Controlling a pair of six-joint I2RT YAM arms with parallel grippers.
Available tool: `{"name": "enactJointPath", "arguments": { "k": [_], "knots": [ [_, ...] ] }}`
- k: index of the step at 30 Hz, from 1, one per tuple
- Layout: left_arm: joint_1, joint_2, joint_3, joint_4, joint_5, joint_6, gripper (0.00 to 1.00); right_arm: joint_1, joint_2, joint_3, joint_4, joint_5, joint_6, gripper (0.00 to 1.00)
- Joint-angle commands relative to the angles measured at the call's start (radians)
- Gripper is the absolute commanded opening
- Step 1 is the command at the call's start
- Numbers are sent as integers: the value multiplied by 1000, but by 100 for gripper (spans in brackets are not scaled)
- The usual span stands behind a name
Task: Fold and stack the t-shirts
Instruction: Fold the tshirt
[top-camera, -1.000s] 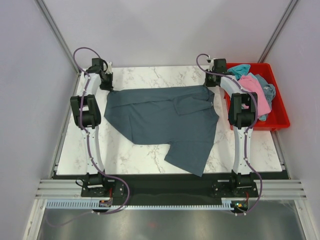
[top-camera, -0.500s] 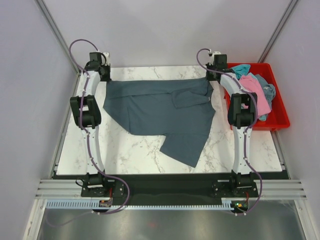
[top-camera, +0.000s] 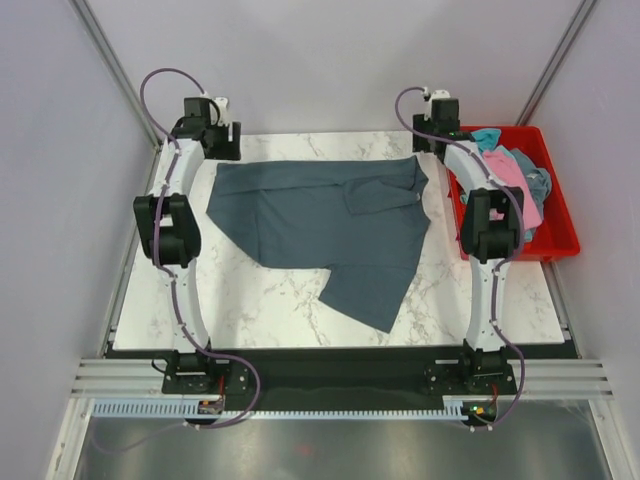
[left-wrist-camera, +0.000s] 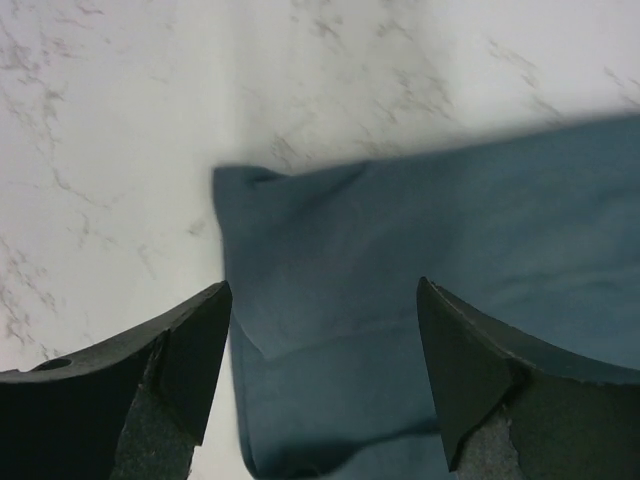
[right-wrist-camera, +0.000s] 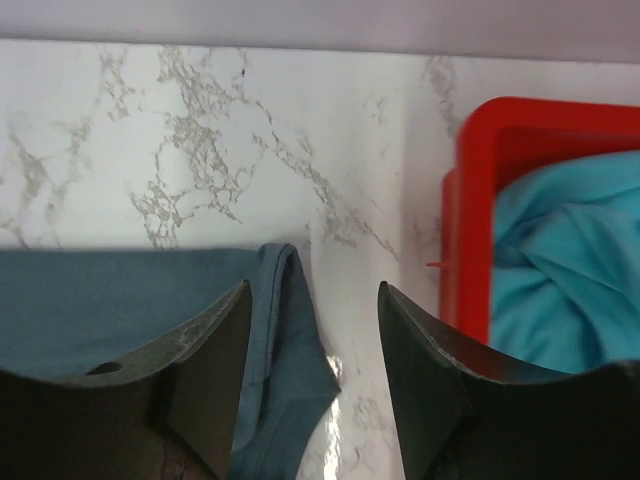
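Top view: the slate-blue t-shirt (top-camera: 330, 225) is lying spread across the far half of the table (top-camera: 290, 305), its far edge running straight between the left end effector (top-camera: 215, 135) and the right end effector (top-camera: 433, 135), which are hovering at its two far corners. I'm reading this as flattening ahead of folding. The pink t-shirt (top-camera: 510, 175) and teal t-shirt (top-camera: 485, 137) are waiting in the red bin (top-camera: 560, 238), far right. Left wrist: the jaws are standing spread over the shirt's corner, pinching nothing. Right wrist: the jaws are likewise spread above a rumpled corner, with the bin just beside.
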Motion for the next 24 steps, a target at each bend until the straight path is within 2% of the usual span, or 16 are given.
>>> {"name": "enactJointPath", "arguments": {
  "k": [1,5,10,16,24],
  "knots": [
    [-70,-239,-189,-14,146,-4,82,5,-217,-69,51,-2,1,62],
    [-157,-345,-383,-40,110,122,76,45,-352,-247,40,-206,-43,60],
    [-194,-411,-517,-88,30,144,70,144,-432,-401,-73,-416,-126,56],
    [-194,-461,-622,-108,-31,188,70,167,-419,-453,-78,-498,-13,55],
    [-199,-357,-580,-125,-76,193,65,195,-376,-490,-69,-549,7,52]
  ]
}}
